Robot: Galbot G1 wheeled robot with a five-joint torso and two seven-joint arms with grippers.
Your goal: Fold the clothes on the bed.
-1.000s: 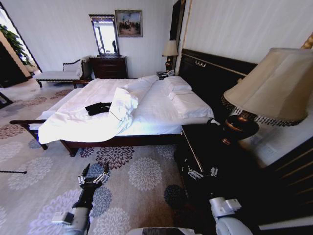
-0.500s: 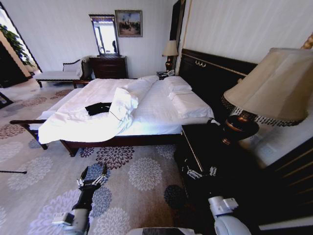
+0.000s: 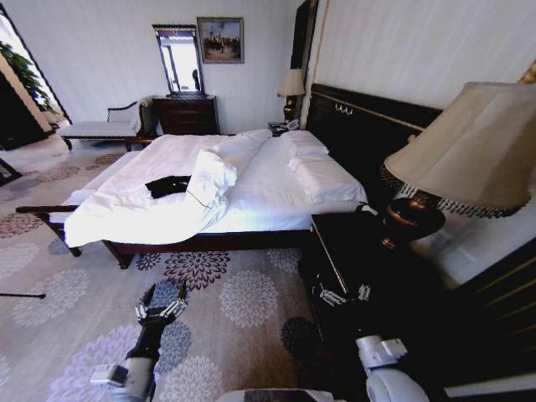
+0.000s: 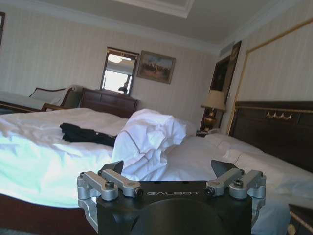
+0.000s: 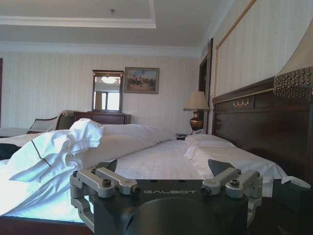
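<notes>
**A:** Two grippers, both empty — starting at the left, the left gripper (image 3: pixel 161 308) is hanging low over the flowered carpet (image 3: pixel 226 293), short of the bed (image 3: pixel 276 188), jaws spread wide with nothing between them.

**B:** Anything changing since a second ago?

**A:** Barely. The left gripper is wobbling a little over the same carpet flower, and the whole view is sitting almost where it was, so the robot is hardly closing in on the bed.

**B:** And the clothes?

**A:** The black T-shirt (image 3: pixel 168 185) is lying bunched on the left part of the mattress, just left of the turned-back white duvet (image 3: pixel 209 177), well apart from both arms. From the left wrist it is showing as a dark heap (image 4: pixel 87 133) beyond the near edge of the bed.

**B:** The right side?

**A:** The right gripper (image 3: pixel 343 295) is hovering in front of the dark nightstand (image 3: pixel 360 251), below the lamp (image 3: pixel 469 151), fingers wide apart too — holding nothing.

**B:** So folding is not starting yet.

**A:** I'm judging so; the shirt is lying untouched.
</notes>
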